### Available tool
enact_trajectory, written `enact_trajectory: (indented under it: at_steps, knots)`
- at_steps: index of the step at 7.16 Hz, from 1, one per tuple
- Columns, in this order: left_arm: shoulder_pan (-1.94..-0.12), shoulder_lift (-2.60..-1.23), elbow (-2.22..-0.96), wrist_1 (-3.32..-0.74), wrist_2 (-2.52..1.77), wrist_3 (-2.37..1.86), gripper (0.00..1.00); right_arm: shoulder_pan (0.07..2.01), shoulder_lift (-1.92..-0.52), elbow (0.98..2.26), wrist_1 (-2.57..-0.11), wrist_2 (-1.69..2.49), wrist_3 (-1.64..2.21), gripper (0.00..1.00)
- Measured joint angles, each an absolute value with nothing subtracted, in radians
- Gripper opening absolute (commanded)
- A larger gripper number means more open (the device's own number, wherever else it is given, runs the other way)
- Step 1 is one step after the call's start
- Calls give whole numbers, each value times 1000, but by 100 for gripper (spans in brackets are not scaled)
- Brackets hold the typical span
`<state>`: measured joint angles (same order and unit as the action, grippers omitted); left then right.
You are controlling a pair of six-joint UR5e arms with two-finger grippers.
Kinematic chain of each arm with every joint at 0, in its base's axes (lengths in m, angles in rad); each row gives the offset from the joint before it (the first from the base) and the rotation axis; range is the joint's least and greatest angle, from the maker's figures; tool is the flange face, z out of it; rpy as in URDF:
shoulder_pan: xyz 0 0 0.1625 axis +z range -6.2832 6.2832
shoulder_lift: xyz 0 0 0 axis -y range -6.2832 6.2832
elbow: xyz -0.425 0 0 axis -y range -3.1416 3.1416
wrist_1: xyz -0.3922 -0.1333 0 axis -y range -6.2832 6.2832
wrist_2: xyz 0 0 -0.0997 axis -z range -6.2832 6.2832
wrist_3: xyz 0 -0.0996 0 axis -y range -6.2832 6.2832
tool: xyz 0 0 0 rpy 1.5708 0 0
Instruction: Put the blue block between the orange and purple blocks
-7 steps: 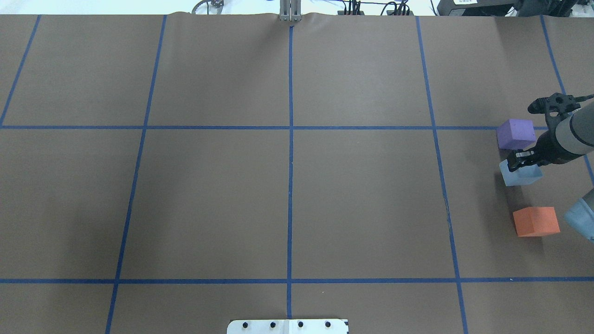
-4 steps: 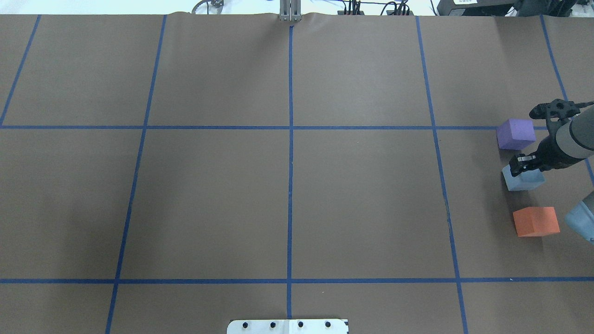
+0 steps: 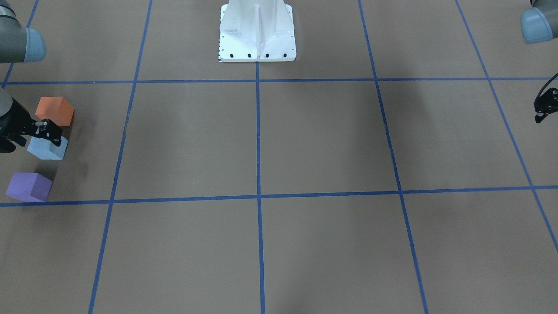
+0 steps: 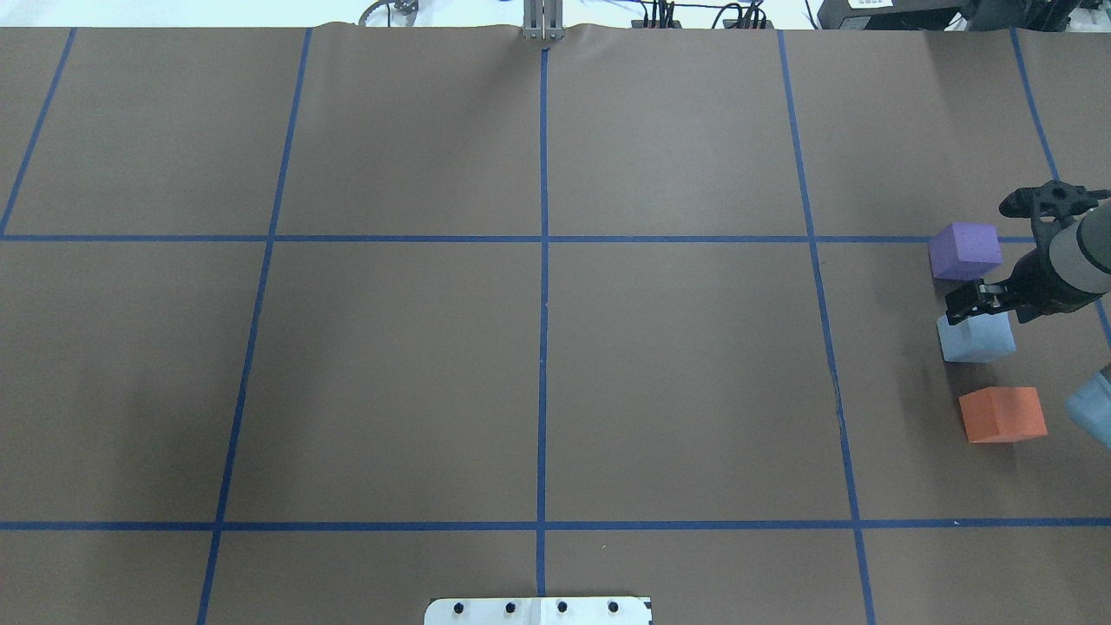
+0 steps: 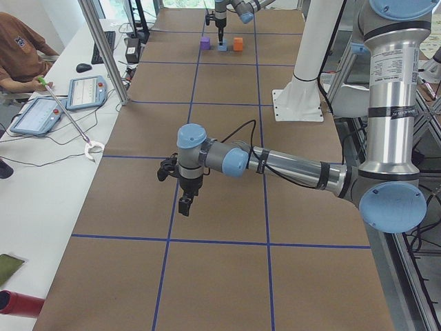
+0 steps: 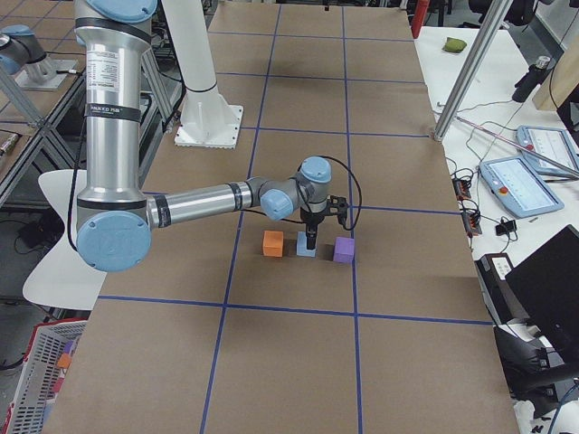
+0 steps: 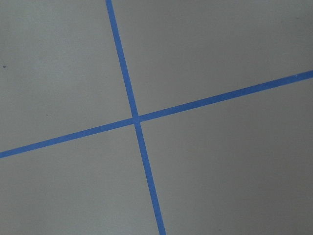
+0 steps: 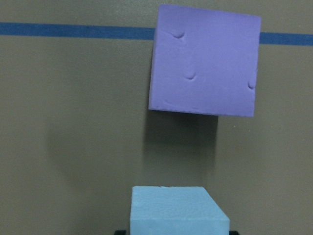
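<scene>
The light blue block (image 4: 976, 338) rests on the brown table cover between the purple block (image 4: 965, 250) and the orange block (image 4: 1002, 414), in a rough line at the far right. My right gripper (image 4: 972, 300) is just over the blue block's far edge, jaws spread wider than the block and not holding it. In the right wrist view the blue block (image 8: 179, 210) is at the bottom and the purple block (image 8: 204, 59) beyond it. In the front view the blue block (image 3: 47, 148) sits between the orange block (image 3: 55, 110) and the purple block (image 3: 28, 186). My left gripper (image 3: 542, 114) hangs over bare table; I cannot tell its state.
Blue tape lines (image 4: 543, 260) divide the table cover into squares. The robot's white base plate (image 3: 257, 32) stands at the near middle edge. The left wrist view shows only a tape crossing (image 7: 135, 119). An operator and tablets (image 5: 86, 91) are beside the table.
The blue block has come down and a little toward the orange block, and now sits flat. My right gripper has opened its jaws wider and hardly moved.
</scene>
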<state>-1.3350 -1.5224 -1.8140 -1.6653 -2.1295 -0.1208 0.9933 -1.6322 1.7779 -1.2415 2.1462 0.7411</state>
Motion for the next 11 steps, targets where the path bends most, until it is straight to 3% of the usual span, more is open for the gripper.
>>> enact_trajectory:
  at_steps: [3,6,11]
  knots:
    - [-1419,-1507,-1779,-1659,-2138,48,100,1227,-1695,1808,-1248,2315,525,100]
    - [-1509,-1495,-1675,-1667,-2194,209,100,1467,-1764,1703,-1258,2393,151,100]
    - [-1528,-1471,-1637,-1671,-2253,225,100,1562,-1780,1672,-1285,2427,120,100]
